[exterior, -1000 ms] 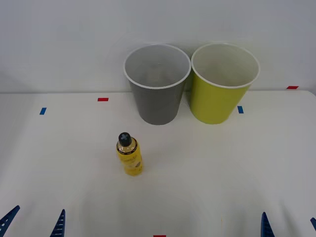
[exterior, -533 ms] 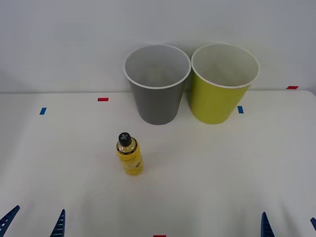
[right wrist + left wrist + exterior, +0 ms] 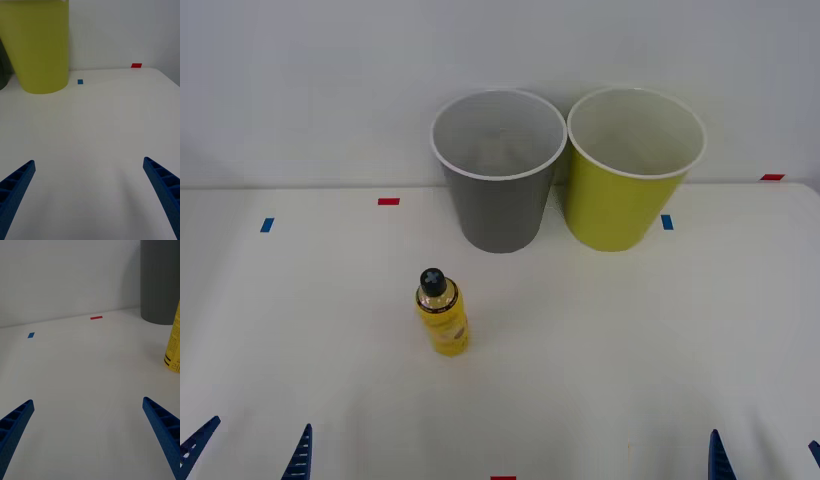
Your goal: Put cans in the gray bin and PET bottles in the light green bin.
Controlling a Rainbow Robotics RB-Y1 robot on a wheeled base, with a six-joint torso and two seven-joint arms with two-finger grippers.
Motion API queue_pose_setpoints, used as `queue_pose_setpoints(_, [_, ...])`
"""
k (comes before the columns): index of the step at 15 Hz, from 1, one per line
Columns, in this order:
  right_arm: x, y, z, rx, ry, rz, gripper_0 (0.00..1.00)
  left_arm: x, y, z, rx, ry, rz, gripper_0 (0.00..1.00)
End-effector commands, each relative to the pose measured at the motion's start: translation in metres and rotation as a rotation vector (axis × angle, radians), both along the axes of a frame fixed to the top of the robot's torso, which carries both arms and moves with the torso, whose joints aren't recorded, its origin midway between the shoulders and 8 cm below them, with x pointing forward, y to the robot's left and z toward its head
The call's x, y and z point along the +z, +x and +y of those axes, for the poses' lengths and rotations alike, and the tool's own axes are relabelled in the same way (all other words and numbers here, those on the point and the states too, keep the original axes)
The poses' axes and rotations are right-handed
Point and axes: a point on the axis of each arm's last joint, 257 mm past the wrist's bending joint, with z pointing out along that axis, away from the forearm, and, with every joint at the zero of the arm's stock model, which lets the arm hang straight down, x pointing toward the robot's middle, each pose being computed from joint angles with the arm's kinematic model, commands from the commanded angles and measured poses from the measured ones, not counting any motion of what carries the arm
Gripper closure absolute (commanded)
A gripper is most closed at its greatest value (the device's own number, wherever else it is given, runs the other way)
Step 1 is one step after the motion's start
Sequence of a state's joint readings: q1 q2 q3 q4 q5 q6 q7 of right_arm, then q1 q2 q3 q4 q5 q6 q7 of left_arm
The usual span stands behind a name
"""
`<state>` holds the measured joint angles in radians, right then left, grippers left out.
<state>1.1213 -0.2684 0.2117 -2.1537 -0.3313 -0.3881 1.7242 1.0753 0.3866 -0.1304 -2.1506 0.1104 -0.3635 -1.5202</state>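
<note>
Left gripper (image 3: 248,452): parked at the near left edge of the table (image 3: 630,340); jaws spread wide, nothing held between the 2 blue ribbed fingers (image 3: 15,423).
Right gripper (image 3: 765,455): parked at the near right edge of the table; jaws spread wide, nothing held; fingers (image 3: 163,187) are seen at the corners of the right wrist view.
Bottle (image 3: 442,312): 1 PET bottle, stood upright on the table, ahead of the left gripper and well apart from it; black cap on top, yellow label around the body. Its yellow side is seen at the edge of the left wrist view (image 3: 174,345).
Gray bin (image 3: 498,175): stood upright at the back of the table, beyond the bottle and apart from it; opening faces up.
Green bin (image 3: 630,175): stood upright just beside the gray bin, on its right; the rims are nearly touching. It is well ahead of the right gripper in the right wrist view (image 3: 35,48).
Tape marks: 2 red (image 3: 388,201) and 2 blue (image 3: 267,225) marks are placed along the back of the table; 1 red mark (image 3: 502,478) lies at the near edge.
</note>
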Motion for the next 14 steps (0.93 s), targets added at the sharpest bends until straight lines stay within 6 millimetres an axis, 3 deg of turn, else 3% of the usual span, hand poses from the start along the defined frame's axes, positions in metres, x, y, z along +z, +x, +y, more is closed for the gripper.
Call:
queue_pose_setpoints(1, [0.0000,0.0000,0.0000,0.000,0.000,0.000,0.00,0.0000,0.0000,0.0000,0.000,0.000,0.000,0.00])
queue_pose_setpoints(14, [0.0000,0.0000,0.0000,0.000,0.000,0.000,0.00,0.0000,0.0000,0.0000,0.000,0.000,0.000,0.00])
